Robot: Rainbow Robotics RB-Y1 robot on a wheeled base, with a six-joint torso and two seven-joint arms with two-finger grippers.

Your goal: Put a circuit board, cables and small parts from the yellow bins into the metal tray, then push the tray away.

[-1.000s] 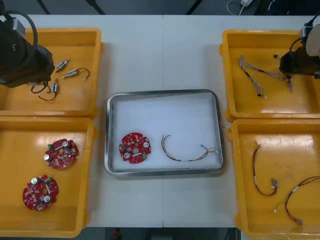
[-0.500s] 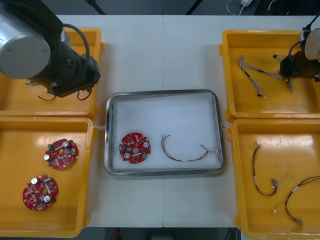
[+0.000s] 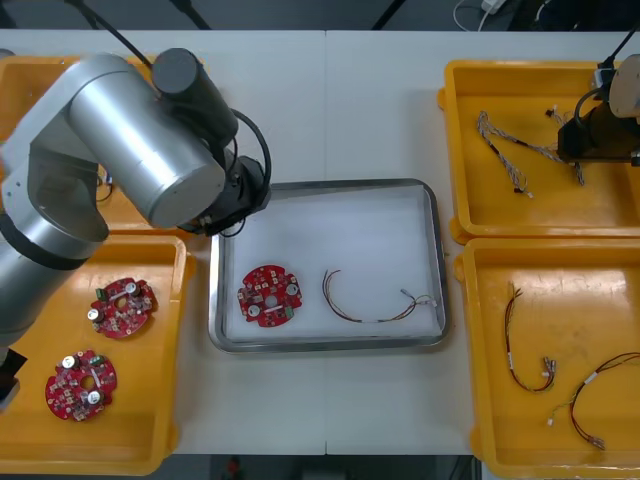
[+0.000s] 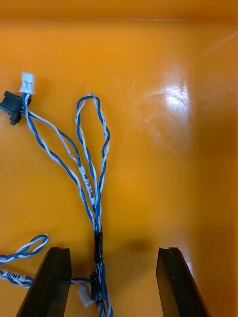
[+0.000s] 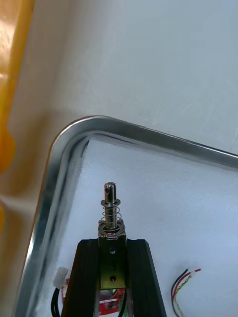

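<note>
While the left arm (image 3: 150, 150) reaches in from its own side, the left jaws hang over the far left corner of the metal tray (image 3: 325, 186). They are pinching one small metal part (image 5: 111, 208). Its stem, ringed by a spring, stands out past the black fingertips (image 5: 87, 267) above the tray's white inside. I cannot tell whether it touches the floor.

The right jaws are spread wide and low over the far right bin (image 3: 470, 200). A twisted blue and white cable (image 4: 91, 183) lies on the bin floor between the two fingers (image 4: 49, 282), gripped by neither. A second strand of the same kind runs beside one finger. How many such cables the bin holds in all I cannot tell.

Four yellow bins stand on the tabletop (image 3: 330, 100), two at each side of the tray. The arm covers much of the far left bin (image 3: 20, 75).

Three round red circuit boards are in sight:
- Two of them, the first board (image 3: 122, 306) and the second board (image 3: 80, 385), lie well apart in the near left bin (image 3: 30, 270).
- The third board (image 3: 269, 295) lies in the tray, towards its left side.

Beside that one, not touching it, one red and yellow cable (image 3: 370, 305) curves across the tray floor.

The near right bin (image 3: 480, 400) holds two dark cables, one cable (image 3: 515, 345) towards its middle and the other cable (image 3: 595, 395) nearer its right wall.
</note>
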